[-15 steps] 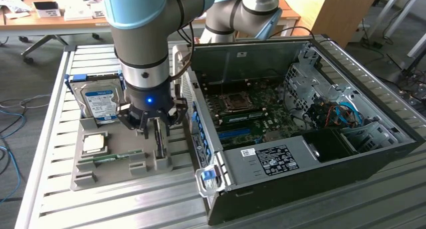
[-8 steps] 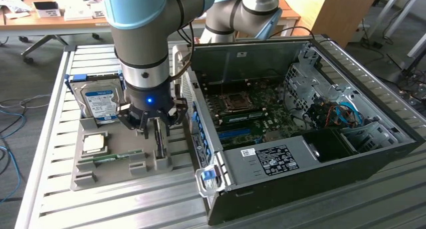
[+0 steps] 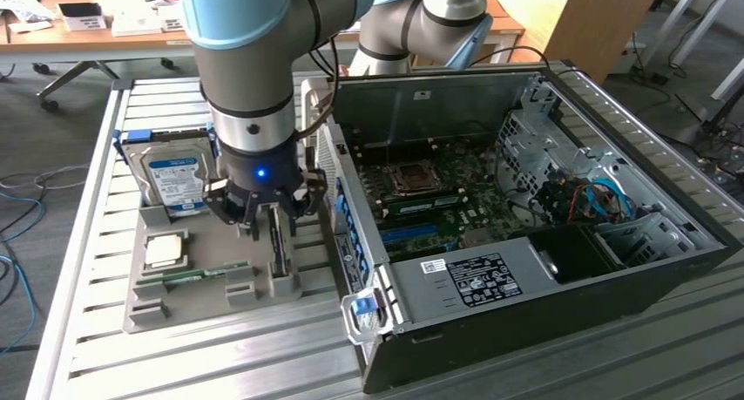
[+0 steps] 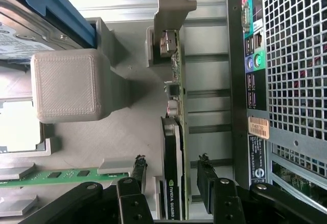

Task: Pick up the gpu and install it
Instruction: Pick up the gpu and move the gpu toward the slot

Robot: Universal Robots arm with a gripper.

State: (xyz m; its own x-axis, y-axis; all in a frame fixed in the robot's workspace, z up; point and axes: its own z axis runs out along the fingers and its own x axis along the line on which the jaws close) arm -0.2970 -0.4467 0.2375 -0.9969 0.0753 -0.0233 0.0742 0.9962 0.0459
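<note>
The gpu (image 4: 172, 132) is stood on edge in a slot of the grey tray (image 3: 198, 300), which is set on the counter (image 3: 82, 356) just beside the open computer case (image 3: 524, 200). The claw (image 4: 171, 165) is held open astride the card. One finger (image 4: 139, 165) is placed on the side away from the case and the other on the side nearest it. Neither is seen touching. The pick-up step is not yet done, with nothing installed. For a clean grip, the card should be centred between the fingers and clamped squarely, so it is not tilted or jammed in its slot. The hard drive (image 3: 174, 173) and memory stick (image 3: 192, 274) lie farther from the case.
</note>
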